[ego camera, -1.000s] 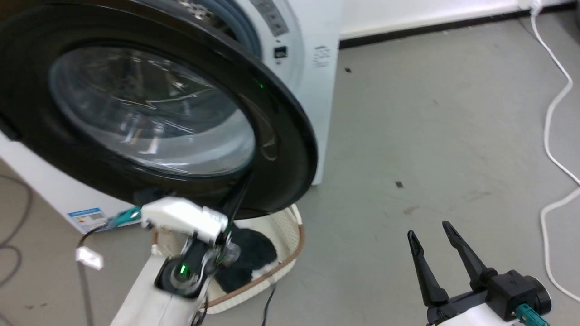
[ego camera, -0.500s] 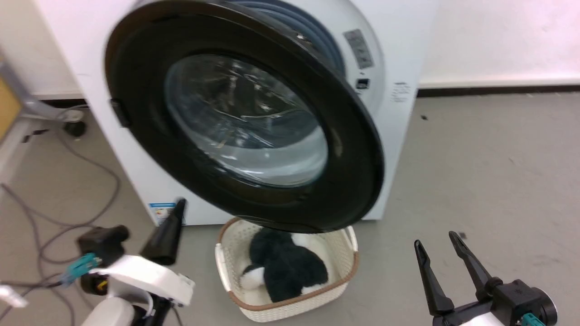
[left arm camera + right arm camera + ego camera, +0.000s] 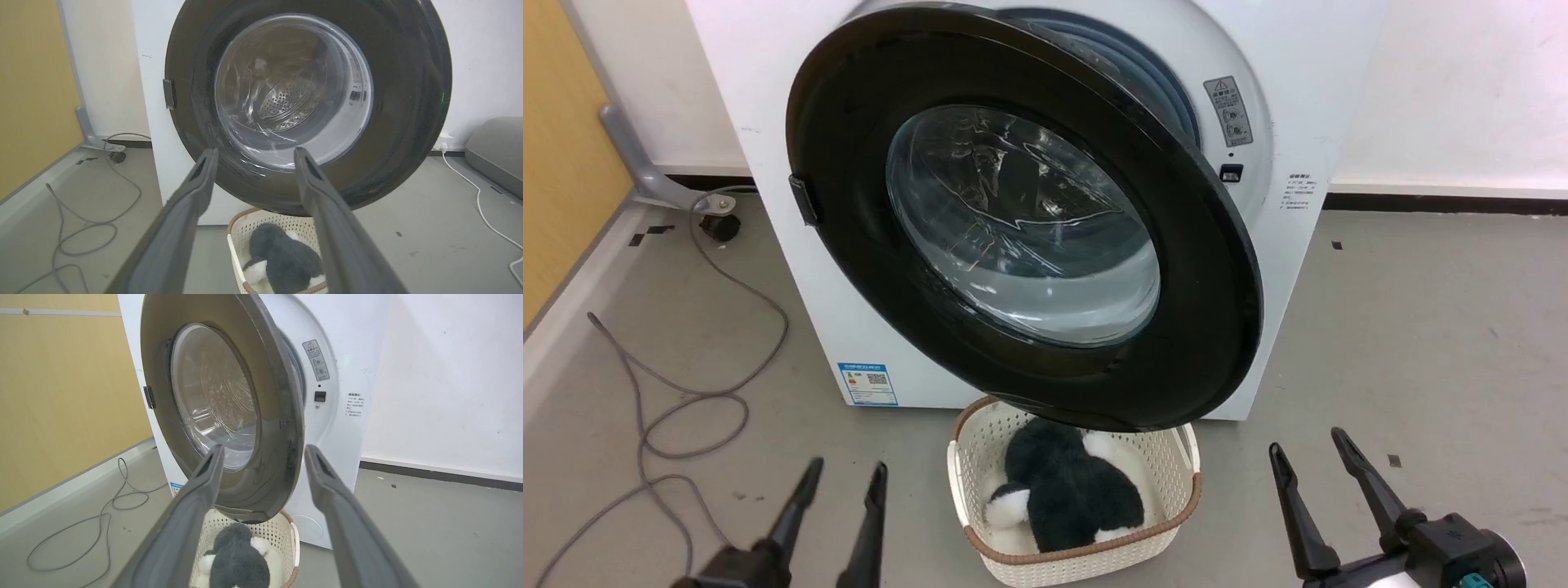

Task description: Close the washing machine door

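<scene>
The washing machine door (image 3: 1021, 220) hangs ajar, its free edge standing off the washing machine (image 3: 760, 98), likely needing a push. The left gripper (image 3: 847, 465) and right gripper (image 3: 1305, 441) hover low, fingers spread, holding nothing.

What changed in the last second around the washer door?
The left gripper came away from the lower edge of the washing machine door, dropped back low on the robot's left and opened; it holds nothing. The head camera also pulled back, so the whole view shifted. Unchanged: door ajar above the basket, right gripper open and idle.
</scene>
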